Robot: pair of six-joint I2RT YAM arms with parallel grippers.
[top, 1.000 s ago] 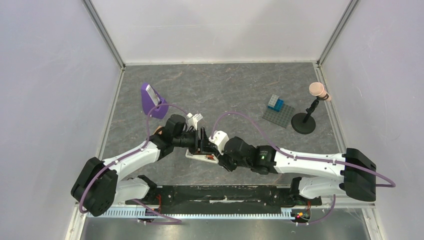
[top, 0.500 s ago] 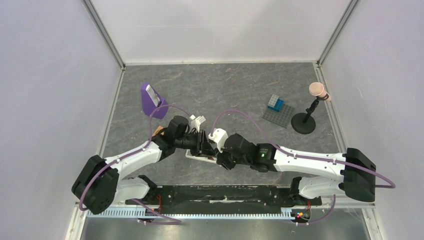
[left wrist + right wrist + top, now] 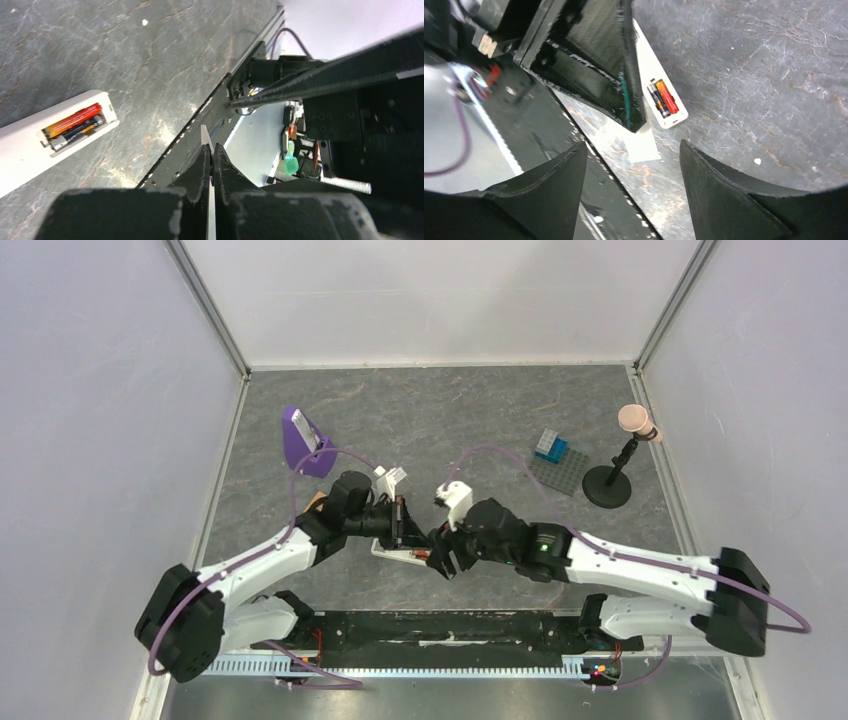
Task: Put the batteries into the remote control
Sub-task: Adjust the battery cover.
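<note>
With both batteries [image 3: 74, 125] already lying in the open bay, the job looks close to done: at left, the left pincer [image 3: 210, 152] is clamped tight on a thin white strip [image 3: 644, 147], apparently the bay's cover, held edge-on above the counter [image 3: 100, 40]. Near it the remote control [image 3: 30, 150] lies flat and back-up on the counter, the red-orange cell beside the dark one in the compartment at its end. Further right, the right pincer [image 3: 633, 150] hovers with its jaws wide, gripping nothing, the strip and the remote's end showing in the gap below. The hazard from here is that nothing steadies the remote, so a cover pressed on askew could shove it across the counter or pop a battery loose, and the two pincers, working so near each other, could knock together
</note>
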